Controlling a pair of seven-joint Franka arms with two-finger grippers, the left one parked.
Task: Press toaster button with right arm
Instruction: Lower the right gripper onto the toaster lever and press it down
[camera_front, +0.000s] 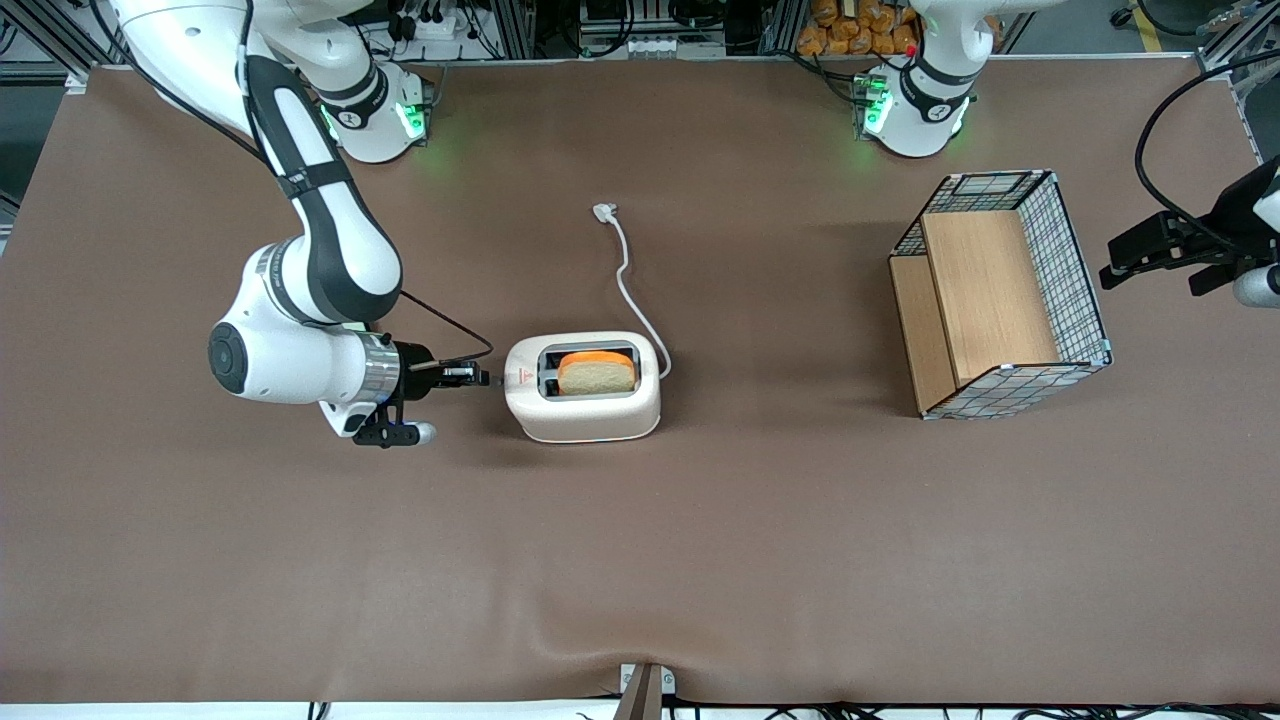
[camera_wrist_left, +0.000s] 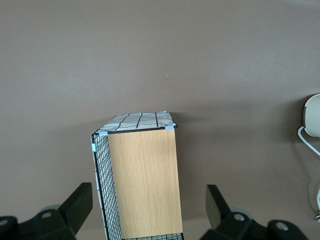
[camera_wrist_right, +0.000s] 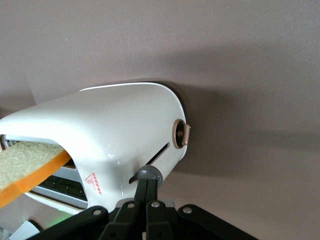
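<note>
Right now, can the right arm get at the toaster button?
Probably yes. The tool is already at the toaster's end face, its fingers together and tips at the grey toaster button in its slot. Nothing stands between them.

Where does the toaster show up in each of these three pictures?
Front view: toaster mid-table, gripper at its end.
Left wrist view: only a rounded cream edge, with its cord.
Right wrist view: it fills the picture, gripper at its lever slot.
Shared landmark: the bread slice.

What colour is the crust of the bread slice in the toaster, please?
Orange crust on the bread slice, clearest in the right wrist view; gripper at the toaster.
</note>
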